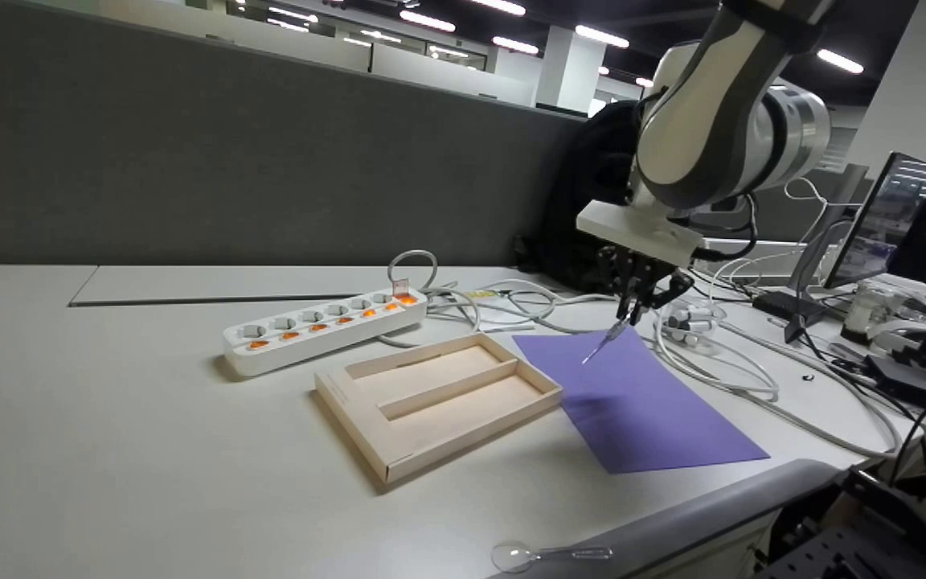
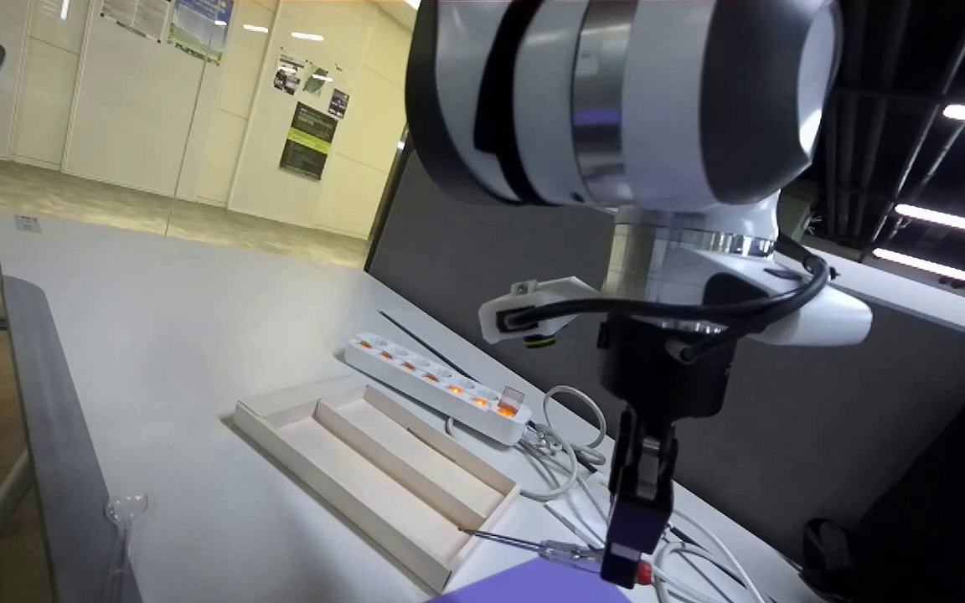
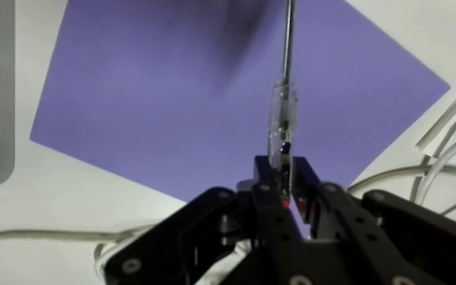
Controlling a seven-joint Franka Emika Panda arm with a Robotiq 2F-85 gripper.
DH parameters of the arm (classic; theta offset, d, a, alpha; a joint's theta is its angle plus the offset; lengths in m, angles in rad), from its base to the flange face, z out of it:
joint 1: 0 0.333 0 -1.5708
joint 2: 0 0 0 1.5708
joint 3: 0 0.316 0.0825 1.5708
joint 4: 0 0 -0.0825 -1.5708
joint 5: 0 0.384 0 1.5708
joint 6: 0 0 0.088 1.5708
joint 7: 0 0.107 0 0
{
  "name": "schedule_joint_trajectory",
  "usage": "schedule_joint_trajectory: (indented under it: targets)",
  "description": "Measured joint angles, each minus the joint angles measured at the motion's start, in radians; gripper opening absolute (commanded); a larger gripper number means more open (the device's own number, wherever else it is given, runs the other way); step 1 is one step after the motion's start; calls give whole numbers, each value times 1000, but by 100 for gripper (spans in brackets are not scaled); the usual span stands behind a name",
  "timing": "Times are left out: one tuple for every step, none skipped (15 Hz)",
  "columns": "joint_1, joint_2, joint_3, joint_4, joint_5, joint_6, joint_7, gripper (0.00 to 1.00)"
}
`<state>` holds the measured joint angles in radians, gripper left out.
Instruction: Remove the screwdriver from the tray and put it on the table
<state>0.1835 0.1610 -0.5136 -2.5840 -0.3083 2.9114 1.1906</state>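
a white power strip [image 1: 322,336] sits at a slant at the left in an exterior view, on the pale worktop [image 1: 109,450], a few of its orange switches glowing. just to its right is the light wooden tray [image 1: 451,389], lying flat, a divider running between its two long compartments. a clear spoon [image 1: 551,554] lies near the worktop's grey edge, well apart from the tray, and white cables [image 3: 54,236] straggle behind, from the strip off to the right.

next comes a purple sheet [image 1: 644,410], flat, one side right by the tray; whether they touch i can't tell from here. up in the air over it is the screwdriver [image 3: 282,114], outside the tray and between the fingers [image 3: 305,174] of the tool [image 3: 282,166], which are closed on the rear of its clear handle. the metal shaft runs out ahead of them, tip towards the tray, while the handle's red end peeps out behind. a soft dark shadow [image 3: 240,35] falls on the sheet beneath. the robot arm [image 1: 704,137] reaches down from the upper right, and a dark monitor [image 1: 885,217] stands at the far right.
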Motion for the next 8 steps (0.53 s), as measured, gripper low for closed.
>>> schedule_joint_trajectory:
  targets:
    - [-56,-7,60,-21,89,14,-63,4]
    - [-107,-14,117,-40,177,21,-126,4]
    - [-150,-18,168,-53,261,22,-191,4]
    - [-187,-19,211,-58,340,22,-254,4]
    - [-221,-19,249,-59,418,19,-319,4]
    - [-247,-19,277,-58,488,16,-380,4]
    - [-272,-18,303,-57,561,11,-445,4]
    - [-293,-17,323,-53,619,3,-500,4]
